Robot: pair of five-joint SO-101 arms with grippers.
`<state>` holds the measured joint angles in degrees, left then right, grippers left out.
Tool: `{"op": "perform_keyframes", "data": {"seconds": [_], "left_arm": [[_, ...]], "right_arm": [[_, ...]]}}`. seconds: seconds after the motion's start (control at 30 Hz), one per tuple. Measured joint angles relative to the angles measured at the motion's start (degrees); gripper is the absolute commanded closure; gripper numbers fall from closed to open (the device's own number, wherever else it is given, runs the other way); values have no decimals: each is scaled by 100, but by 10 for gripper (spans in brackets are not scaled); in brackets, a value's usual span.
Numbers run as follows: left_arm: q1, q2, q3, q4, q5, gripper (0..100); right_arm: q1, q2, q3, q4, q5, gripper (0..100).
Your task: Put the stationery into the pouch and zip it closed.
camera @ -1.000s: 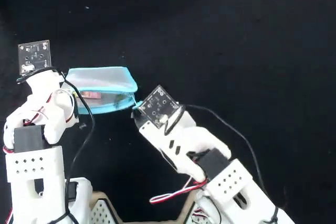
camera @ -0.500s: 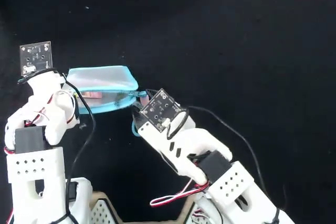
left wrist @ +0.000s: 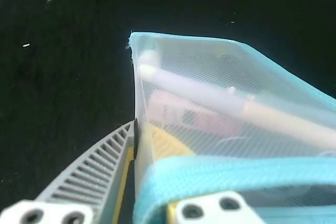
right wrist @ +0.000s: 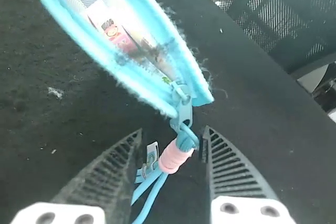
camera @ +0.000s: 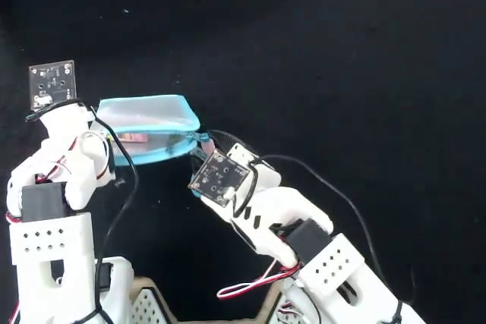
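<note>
The teal mesh pouch [camera: 148, 115] lies at the table's left and holds a white pen [left wrist: 199, 90], a pink eraser [left wrist: 184, 114] and a yellow item [left wrist: 163, 142]. My left gripper [left wrist: 137, 145] is shut on the pouch's left end [camera: 106, 142]. At the pouch's right end, the zipper pull [right wrist: 173, 158], with its pink bead and teal cord, hangs between the fingers of my right gripper [right wrist: 172, 131], which is open and not touching it. In the high view the right gripper [camera: 202, 158] sits just in front of that corner. The two zipper bands [right wrist: 131, 51] stand apart.
Black cloth covers the table [camera: 342, 73], with bare room to the right and behind the pouch. The arm bases [camera: 152, 301] stand at the near edge. A mesh chair [right wrist: 262, 9] is off the table's edge.
The right gripper has drawn back toward the near edge and turned, so its wrist board now sits lower. The pouch's right corner shifted slightly. The left arm has stayed still.
</note>
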<state>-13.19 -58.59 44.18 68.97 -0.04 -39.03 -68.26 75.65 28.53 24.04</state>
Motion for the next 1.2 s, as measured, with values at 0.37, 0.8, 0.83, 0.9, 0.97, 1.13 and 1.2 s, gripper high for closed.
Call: {"op": "perform_keyframes", "data": {"seconds": [0.37,0.8,0.83,0.9,0.97,1.13,1.2], "left_arm": [[0,0,0,26,0,969],[0,0,0,35,0,969],[0,0,0,35,0,969],[0,0,0,35,0,969],[0,0,0,35,0,968],[0,0,0,35,0,968],[0,0,0,35,0,968]], "right_arm": [[9,0,0,-35,1134,897],[440,1257,-703,0,1152,871],[440,1407,-809,9,1090,871],[440,1600,-914,18,1029,871],[440,1644,-932,18,993,871],[378,1644,-958,255,985,897],[343,1644,-958,264,985,937]]}}
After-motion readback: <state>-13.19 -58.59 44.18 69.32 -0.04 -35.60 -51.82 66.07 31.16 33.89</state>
